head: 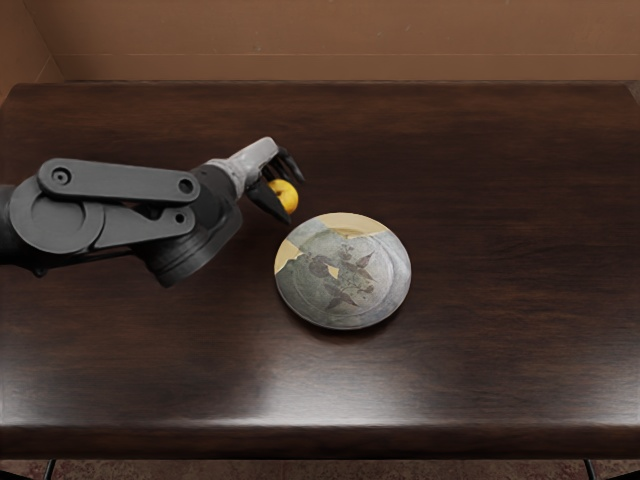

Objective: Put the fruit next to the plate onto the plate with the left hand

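Looking down on a dark, glossy wooden table (480,380) backed by a tan wall (340,40). Curling dark fingers (290,162) close round the small orange fruit (287,195), gripping it from above and below in the left hand (262,172). Holding the fruit just beside the plate (400,290), off its upper-left rim; failing to show whether lifted or resting on the wood. Reaching in from the left edge with the grey arm (110,205).
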### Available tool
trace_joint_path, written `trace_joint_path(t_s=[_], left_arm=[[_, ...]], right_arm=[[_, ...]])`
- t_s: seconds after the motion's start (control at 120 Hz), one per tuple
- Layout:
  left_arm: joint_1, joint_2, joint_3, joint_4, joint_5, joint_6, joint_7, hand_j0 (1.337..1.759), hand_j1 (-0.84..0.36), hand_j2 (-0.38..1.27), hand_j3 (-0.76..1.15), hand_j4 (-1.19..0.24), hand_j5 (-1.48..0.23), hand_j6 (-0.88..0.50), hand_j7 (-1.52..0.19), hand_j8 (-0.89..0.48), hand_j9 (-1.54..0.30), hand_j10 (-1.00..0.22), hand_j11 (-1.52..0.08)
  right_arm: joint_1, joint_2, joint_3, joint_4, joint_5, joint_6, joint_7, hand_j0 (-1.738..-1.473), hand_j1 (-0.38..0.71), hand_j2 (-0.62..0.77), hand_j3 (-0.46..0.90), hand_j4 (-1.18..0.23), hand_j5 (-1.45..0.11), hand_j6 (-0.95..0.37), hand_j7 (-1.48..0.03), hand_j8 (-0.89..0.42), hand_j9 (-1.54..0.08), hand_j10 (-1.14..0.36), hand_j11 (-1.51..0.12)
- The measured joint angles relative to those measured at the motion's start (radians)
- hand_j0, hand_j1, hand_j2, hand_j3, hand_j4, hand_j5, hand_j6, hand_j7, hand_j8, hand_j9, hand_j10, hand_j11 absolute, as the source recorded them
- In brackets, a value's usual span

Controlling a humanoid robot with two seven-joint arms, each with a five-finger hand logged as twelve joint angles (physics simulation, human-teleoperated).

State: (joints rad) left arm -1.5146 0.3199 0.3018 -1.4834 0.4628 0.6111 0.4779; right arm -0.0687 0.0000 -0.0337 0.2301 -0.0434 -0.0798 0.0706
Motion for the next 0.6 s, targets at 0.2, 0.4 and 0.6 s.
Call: trace_joint_path(t_s=[0.2,0.4,0.6], left_arm=[[-0.016,-0.037,-0.008,-0.013,0.001,0.000,0.013,1.656,-0.27,0.26,0.00,-0.61,-0.83,-0.51,-0.81,-0.45,-0.81,-0.62,-0.81],[-0.022,-0.074,-0.019,-0.025,0.002,0.001,0.023,1.656,-0.27,0.22,0.00,-0.62,-0.82,-0.49,-0.81,-0.43,-0.81,-0.62,-0.81],[-0.023,-0.121,-0.022,-0.030,0.003,0.000,0.024,1.656,-0.28,0.22,0.00,-0.61,-0.83,-0.47,-0.82,-0.41,-0.81,-0.61,-0.81]], right_arm=[[0.000,0.000,0.000,0.000,0.000,0.000,0.000,-1.658,-0.33,0.00,0.00,-0.02,-0.03,-0.02,-0.03,-0.02,-0.03,-0.02,-0.03],[0.000,0.000,0.000,0.000,0.000,0.000,0.000,-1.658,-0.33,0.00,0.00,-0.02,-0.03,-0.02,-0.03,-0.02,-0.03,-0.02,-0.03],[0.000,0.000,0.000,0.000,0.000,0.000,0.000,-1.658,-0.33,0.00,0.00,-0.02,-0.03,-0.02,-0.03,-0.02,-0.03,-0.02,-0.03]])
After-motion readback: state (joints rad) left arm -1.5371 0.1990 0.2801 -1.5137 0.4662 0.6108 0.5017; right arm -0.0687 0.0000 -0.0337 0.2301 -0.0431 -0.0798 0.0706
